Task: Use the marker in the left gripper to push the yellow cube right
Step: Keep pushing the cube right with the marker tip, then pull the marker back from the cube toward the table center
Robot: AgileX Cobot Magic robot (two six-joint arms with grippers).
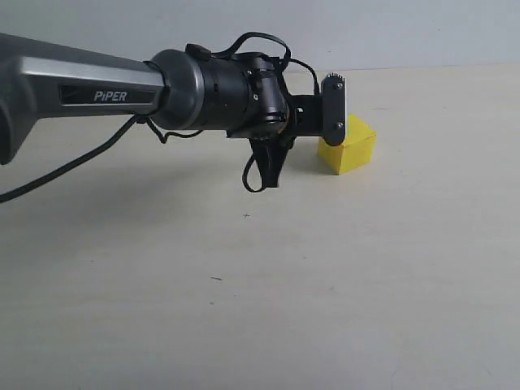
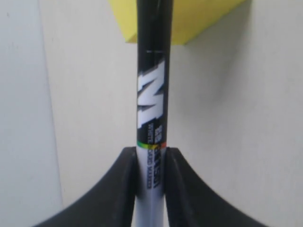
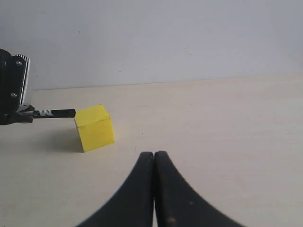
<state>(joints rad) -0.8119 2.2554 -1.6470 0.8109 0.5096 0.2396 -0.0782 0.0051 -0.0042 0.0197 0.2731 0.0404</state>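
The yellow cube (image 1: 351, 148) sits on the pale table, right of centre in the exterior view. My left gripper (image 1: 335, 110) reaches in from the left and is shut on the marker's white barrel. In the left wrist view the marker (image 2: 151, 94) runs out from between the black fingers (image 2: 118, 194), and its black cap end meets the cube (image 2: 194, 19). The right wrist view shows the marker (image 3: 54, 113) lying level, its tip against the side of the cube (image 3: 94, 127). My right gripper (image 3: 154, 155) is shut and empty, well away from the cube.
Black cables (image 1: 262, 166) hang in a loop under the left wrist. The beige table (image 1: 244, 284) stretches on all sides of the cube. A plain grey-white wall (image 3: 165, 38) stands behind the table's far edge.
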